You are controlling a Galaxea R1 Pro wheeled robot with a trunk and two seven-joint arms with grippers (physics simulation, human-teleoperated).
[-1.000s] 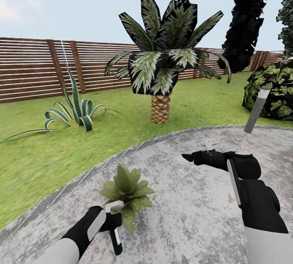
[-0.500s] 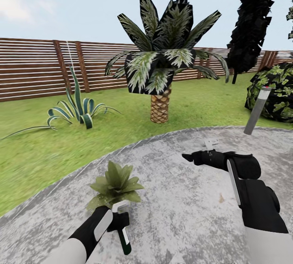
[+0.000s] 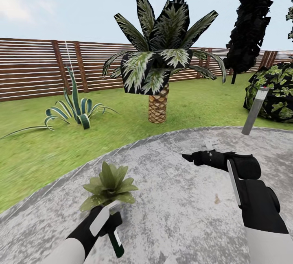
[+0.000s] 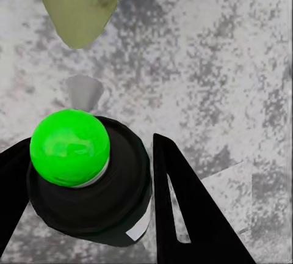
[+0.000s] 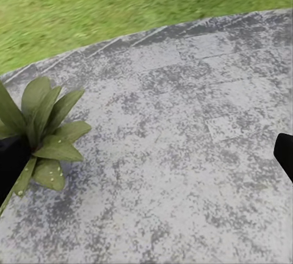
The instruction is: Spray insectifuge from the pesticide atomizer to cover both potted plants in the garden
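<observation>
The pesticide atomizer (image 3: 114,237) is a slim dark green bottle with a white label band along its side and a bright green domed head at the top, held in the left gripper (image 3: 106,224) low at the near left of the stone patio (image 3: 175,199) in the head view, its body slanting down and toward the robot. In the left wrist view the bottle (image 4: 91,178) appears end-on as a dark round body with a bright green dome on it and a sliver of white label at its edge, and the black jaws sit against either side of it, clamped on the bottle. Just beyond the domed head lies one potted plant (image 3: 106,186), a low rosette of broad pointed green leaves resting on the grey mottled stone with no pot visible; the same rosette (image 5: 46,132) shows in the right wrist view, where a few tiny pale specks of insectifuge (image 5: 54,168) dot a lower leaf. The right gripper (image 3: 191,158) hangs over the patio well apart from the plant; I cannot tell whether its jaws are apart or together. Behind the patio are green lawn (image 3: 49,146), a striped agave (image 3: 75,111), a scaly-trunked palm (image 3: 158,73), a grey post with a red top (image 3: 254,110) and a brown slatted fence (image 3: 36,68).
</observation>
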